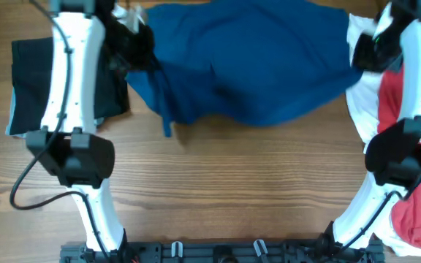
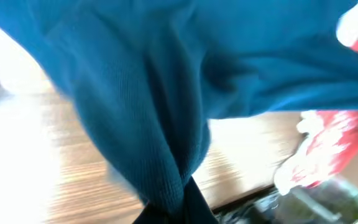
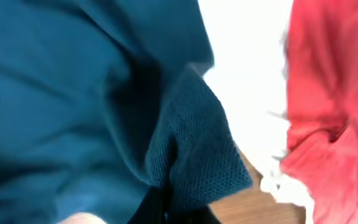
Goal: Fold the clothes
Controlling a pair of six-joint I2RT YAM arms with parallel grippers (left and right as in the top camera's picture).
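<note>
A large dark blue cloth shirt is being held stretched over the wooden worktop. It is being pinched by the left gripper and the right gripper.

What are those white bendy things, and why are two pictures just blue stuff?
Those are two robot arms, the left arm and the right arm, seen by a camera above the wooden table. The blue pictures come from small cameras on each wrist, looking very close. The left fingers and the right fingers are each pinched shut on the big blue shirt, which stretches between them. Also on the table: a black garment, a white garment and a red garment with white print.
</note>
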